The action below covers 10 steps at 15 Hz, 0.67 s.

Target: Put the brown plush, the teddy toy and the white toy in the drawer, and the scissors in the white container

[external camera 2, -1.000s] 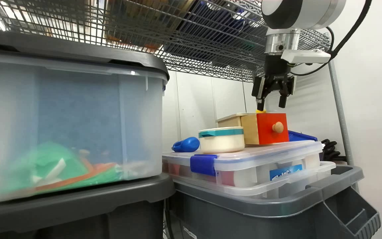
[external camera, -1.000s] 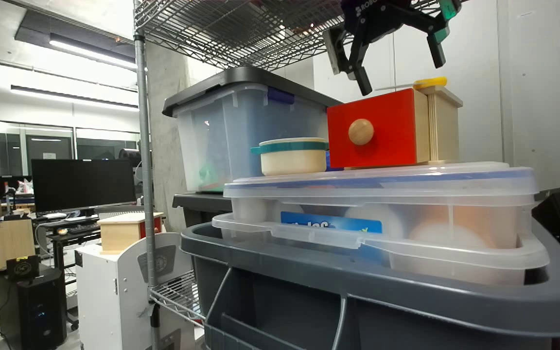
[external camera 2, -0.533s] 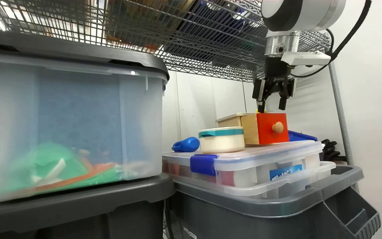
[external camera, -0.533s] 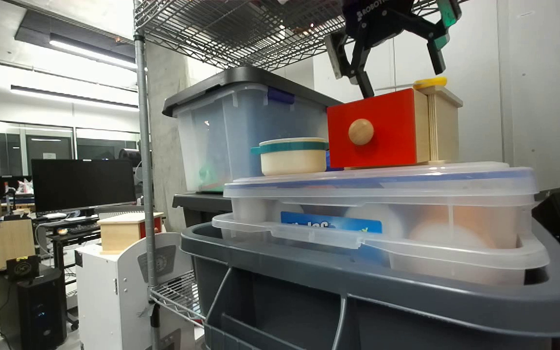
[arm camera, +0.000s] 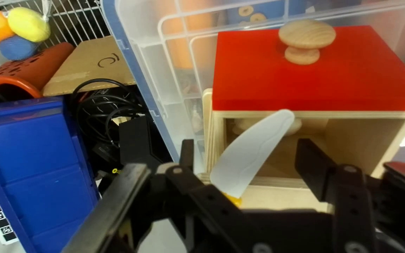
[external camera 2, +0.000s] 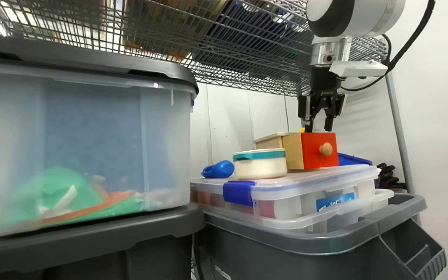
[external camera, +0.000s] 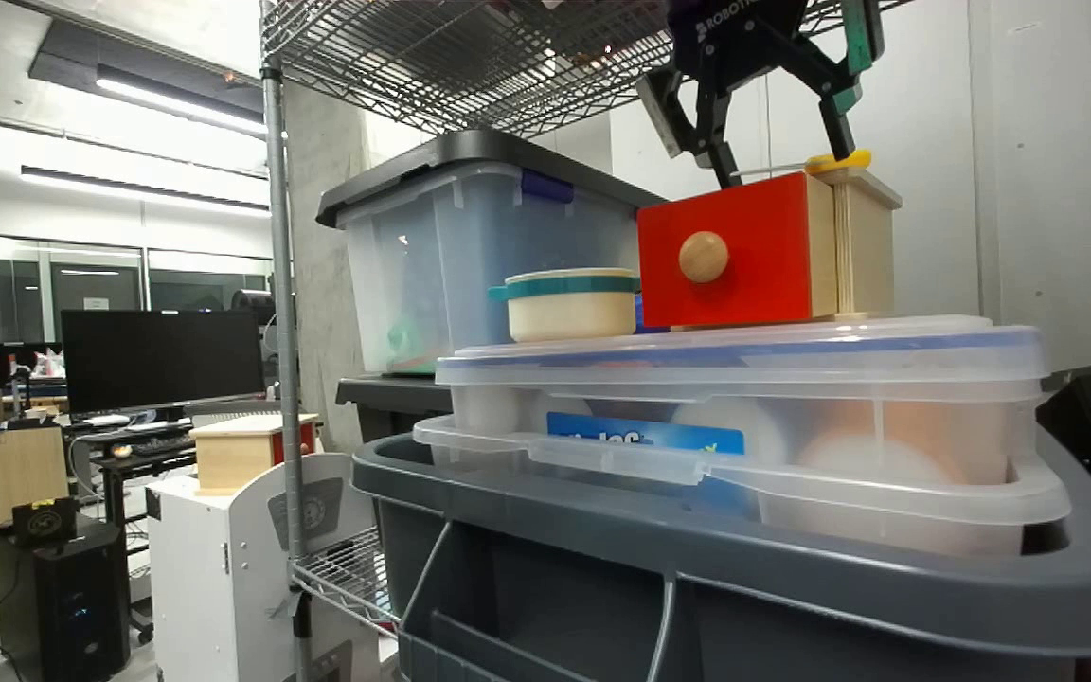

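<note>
The drawer (arm camera: 308, 73), a red-fronted wooden box with a round knob, is pulled partly out of its pale casing (external camera: 867, 246). Across its open top lies a toy knife with a white blade (arm camera: 251, 151) and yellow handle (external camera: 834, 163). My gripper (arm camera: 248, 158) points down just above the drawer; its fingers stand apart on either side of the blade, with gaps visible. A pale rounded shape inside the drawer is partly covered by the blade. An off-white round container (external camera 2: 261, 167) with a teal band, likely the white container, stands beside it. Brown plush, teddy toy, white toy and scissors are hidden or out of view.
Everything rests on a clear lidded bin (external camera: 744, 365) over a dark grey tote (external camera: 754, 530). A tall clear bin (external camera 2: 91, 140) stands alongside. Overhead runs a wire shelf (external camera 2: 208, 46). Blue bins (arm camera: 33, 151) and black cables (arm camera: 100, 105) flank the drawer.
My gripper has come down slightly toward the drawer top, and its fingers have drawn closer together. The drawer, knife and container have stayed where they were.
</note>
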Tool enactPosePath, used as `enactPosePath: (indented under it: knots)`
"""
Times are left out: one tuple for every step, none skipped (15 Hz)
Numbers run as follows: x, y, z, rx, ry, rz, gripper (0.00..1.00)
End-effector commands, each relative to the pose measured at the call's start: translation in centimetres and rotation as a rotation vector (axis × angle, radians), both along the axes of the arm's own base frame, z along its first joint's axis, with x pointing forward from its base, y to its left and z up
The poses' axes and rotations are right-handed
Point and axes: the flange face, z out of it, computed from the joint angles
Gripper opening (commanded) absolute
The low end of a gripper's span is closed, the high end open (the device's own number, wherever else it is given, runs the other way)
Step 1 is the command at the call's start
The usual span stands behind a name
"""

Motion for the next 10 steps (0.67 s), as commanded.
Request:
enactPosePath:
  knots:
    - [0.40, -0.43, 0.58, 0.006, -0.012, -0.005, 0.61]
    - [0.40, -0.41, 0.60, 0.006, -0.012, -0.004, 0.45]
    - [0.39, -0.39, 0.61, 0.006, -0.011, -0.003, 0.35]
    - [0.37, -0.35, 0.62, 0.006, -0.011, -0.002, 0.28]
    - [0.35, -0.32, 0.62, 0.006, -0.011, -0.001, 0.21]
    - [0.34, -0.34, 0.68, 0.006, -0.012, -0.001, 0.13]
    - [0.34, -0.35, 0.75, 0.006, -0.013, -0.001, 0.06]
    - [0.35, -0.33, 0.76, 0.005, -0.013, 0.000, 0.05]
    - [0.33, -0.34, 0.81, 0.006, -0.014, 0.000, 0.07]
    - [0.32, -0.36, 0.88, 0.005, -0.015, 0.000, 0.07]
